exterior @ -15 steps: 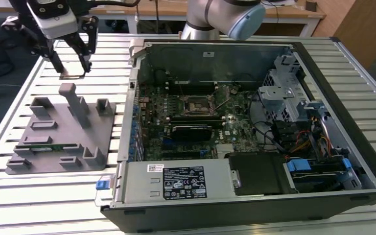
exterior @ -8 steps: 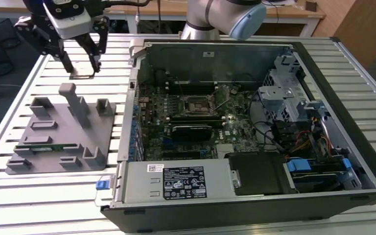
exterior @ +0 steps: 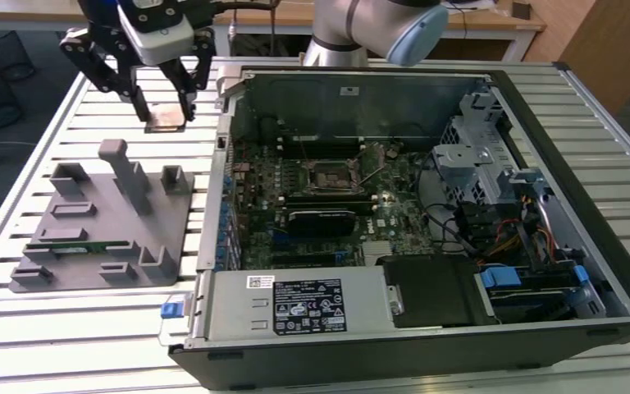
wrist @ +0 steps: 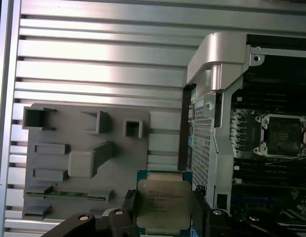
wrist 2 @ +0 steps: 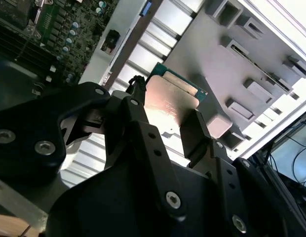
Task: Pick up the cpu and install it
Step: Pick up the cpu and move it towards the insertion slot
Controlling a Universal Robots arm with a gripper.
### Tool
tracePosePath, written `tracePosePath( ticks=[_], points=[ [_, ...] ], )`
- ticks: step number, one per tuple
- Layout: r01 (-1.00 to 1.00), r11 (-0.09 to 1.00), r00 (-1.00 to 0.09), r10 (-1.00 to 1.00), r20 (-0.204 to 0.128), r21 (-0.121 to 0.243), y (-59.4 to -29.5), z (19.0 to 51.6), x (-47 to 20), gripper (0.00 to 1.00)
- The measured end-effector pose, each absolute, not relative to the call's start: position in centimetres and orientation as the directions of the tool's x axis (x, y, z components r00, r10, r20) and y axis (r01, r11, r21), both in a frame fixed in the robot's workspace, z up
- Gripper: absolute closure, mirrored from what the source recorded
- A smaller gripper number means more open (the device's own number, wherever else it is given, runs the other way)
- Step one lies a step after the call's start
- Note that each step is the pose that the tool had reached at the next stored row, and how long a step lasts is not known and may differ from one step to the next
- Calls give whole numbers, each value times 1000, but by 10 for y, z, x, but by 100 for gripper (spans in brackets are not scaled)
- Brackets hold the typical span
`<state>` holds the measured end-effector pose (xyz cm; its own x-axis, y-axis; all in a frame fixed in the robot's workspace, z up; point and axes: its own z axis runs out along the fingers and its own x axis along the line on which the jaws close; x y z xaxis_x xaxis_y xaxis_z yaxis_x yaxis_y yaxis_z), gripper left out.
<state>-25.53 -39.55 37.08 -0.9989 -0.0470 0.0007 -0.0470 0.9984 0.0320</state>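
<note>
The gripper (exterior: 165, 111), clamping the cpu (exterior: 166, 119), is hanging over a bare strip of slatted table (exterior: 79, 123). Here the gray fixture (exterior: 96, 238) is raising its tall post (exterior: 127, 176) close by, and the case wall (exterior: 223, 156) is standing just to the exterior view's right. Inside the open case, the socket (exterior: 326, 174) is lying clear from above, while the drive cage (exterior: 474, 152), loose cables (exterior: 479, 226) and power supply (exterior: 293, 305) are crowding the room around it.
</note>
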Motion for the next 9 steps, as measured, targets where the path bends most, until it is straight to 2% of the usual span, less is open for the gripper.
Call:
tracePosePath(
  ticks=[9],
  points=[
    [-47, 998, -999, -47, 1, 32, -395, 371, -233, 47]
  ],
)
